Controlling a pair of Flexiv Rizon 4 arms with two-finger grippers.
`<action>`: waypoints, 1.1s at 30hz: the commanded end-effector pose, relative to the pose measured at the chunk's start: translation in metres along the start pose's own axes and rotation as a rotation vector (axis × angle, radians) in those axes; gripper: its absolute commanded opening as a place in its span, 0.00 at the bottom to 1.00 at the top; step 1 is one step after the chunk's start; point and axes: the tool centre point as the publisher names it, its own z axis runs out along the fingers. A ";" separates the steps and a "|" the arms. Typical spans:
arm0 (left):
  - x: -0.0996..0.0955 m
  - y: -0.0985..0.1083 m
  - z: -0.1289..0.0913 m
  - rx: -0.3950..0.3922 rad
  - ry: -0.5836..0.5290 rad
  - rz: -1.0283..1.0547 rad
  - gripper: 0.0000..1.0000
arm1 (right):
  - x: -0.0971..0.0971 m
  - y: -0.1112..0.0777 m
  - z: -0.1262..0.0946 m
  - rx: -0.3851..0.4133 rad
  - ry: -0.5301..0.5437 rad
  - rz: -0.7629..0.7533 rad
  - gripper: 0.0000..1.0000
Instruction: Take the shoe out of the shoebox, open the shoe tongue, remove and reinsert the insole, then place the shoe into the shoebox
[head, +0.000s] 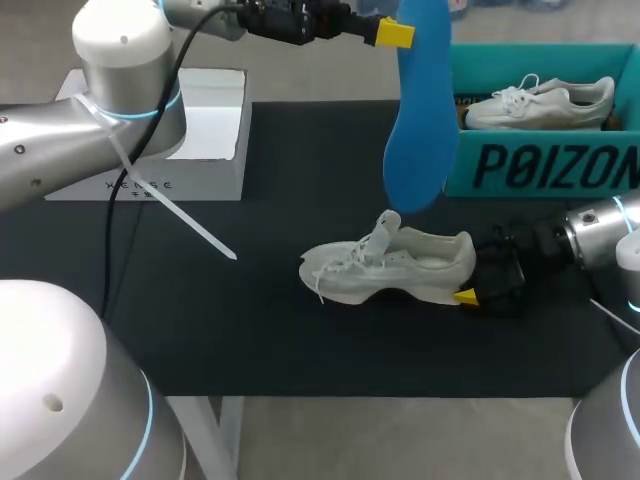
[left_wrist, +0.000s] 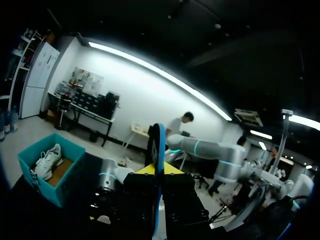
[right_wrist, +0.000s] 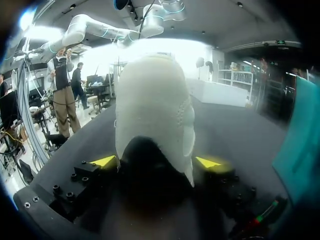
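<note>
**While the insole hangs in the air, the shoe sits held by its heel**

Because the left gripper pinches the insole only at its top end, in the upper middle of the frame, the long sole dangles loosely. It could swing or twist on the way down. If it meets the shoe's opening skewed, it would likely crumple against the tongue or collar rather than slide in. So thin a pinch could also let it slip out.

The right gripper, right of centre, is closed on the shoe's heel with a yellow tip on each side. A hard push on the insole might tip the shoe or drag it out of that hold, since only the back is gripped.

The shoe is a white lace-up trainer. It stands on its sole on the black mat in the middle of the frame, toe to the left and tongue pulled up. The insole is bright blue on one face and dark with white print on the other, flat and foot-shaped, with its broader end downward, above the shoe. The teal shoebox stands open at the upper right with a second white shoe inside.
</note>
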 end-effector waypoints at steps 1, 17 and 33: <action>-0.001 -0.001 0.000 -0.002 0.003 0.001 0.00 | 0.009 0.002 -0.014 0.029 -0.039 0.003 1.00; -0.001 -0.001 0.000 -0.002 0.003 0.001 0.00 | 0.010 0.038 -0.051 0.295 -0.086 -0.031 1.00; -0.001 -0.001 0.000 -0.002 0.003 0.001 0.00 | -0.003 0.087 -0.068 0.532 -0.127 -0.037 1.00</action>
